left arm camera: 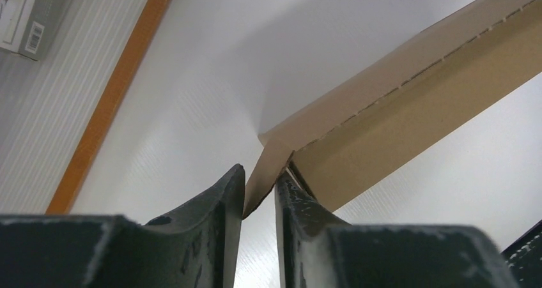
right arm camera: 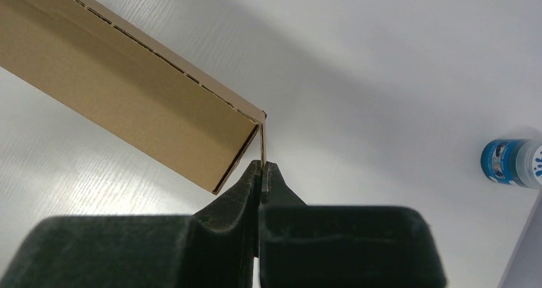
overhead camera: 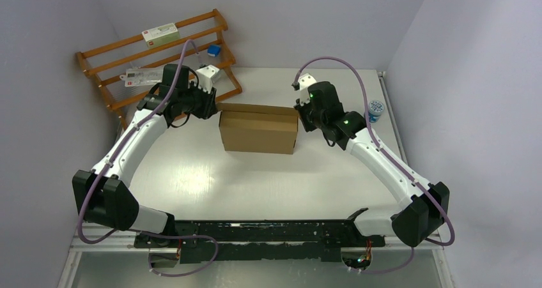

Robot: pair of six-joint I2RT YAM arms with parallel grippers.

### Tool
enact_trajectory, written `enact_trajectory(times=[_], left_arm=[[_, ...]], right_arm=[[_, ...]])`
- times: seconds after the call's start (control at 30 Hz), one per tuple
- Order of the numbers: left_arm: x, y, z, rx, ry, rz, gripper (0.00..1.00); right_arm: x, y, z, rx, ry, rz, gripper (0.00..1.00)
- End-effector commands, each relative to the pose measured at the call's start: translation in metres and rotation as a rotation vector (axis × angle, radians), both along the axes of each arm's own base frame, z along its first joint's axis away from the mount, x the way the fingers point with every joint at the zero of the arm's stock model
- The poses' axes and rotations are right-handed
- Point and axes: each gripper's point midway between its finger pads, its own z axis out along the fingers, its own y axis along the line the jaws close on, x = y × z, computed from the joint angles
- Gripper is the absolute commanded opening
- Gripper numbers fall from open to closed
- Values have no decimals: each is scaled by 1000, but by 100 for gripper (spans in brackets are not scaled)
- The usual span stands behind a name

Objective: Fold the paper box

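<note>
Paper box: the brown cardboard paper box (overhead camera: 259, 131) sits in the middle of the white table (overhead camera: 255, 186), between the two arms. Its long side faces the near edge and its top face is flat and shut. Both wrist views show a perforated line along one upper edge.
Left end: a small end flap (left arm camera: 261, 166) sticks out from the box's left corner and slants toward the wrist camera.
Left gripper: the left gripper (left arm camera: 259, 189) is at the box's left end. Its two dark fingers stand a narrow way apart with the end flap lying across the gap; whether they pinch it cannot be told.
Right end: this end is open and shows a hollow inside. A thin side flap (right arm camera: 263, 141) stands edge-on at the corner.
Right gripper: the right gripper (right arm camera: 262, 173) is closed tight, clamping the lower edge of the side flap.
Rack: a wooden rack (overhead camera: 115, 44) leans at the far left corner behind the left arm, holding white cards and a blue block (overhead camera: 214, 50).
Bottle: a small blue-labelled bottle (overhead camera: 375, 110) stands near the table's right edge, apart from the box.
</note>
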Motion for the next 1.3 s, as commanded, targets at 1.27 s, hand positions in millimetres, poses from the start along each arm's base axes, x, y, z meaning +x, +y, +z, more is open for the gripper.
enact_trajectory(times=[1.27], left_arm=[[-35, -44, 13, -326, 194, 291, 6]], right_arm=[[-2, 17, 4, 168, 42, -354, 0]])
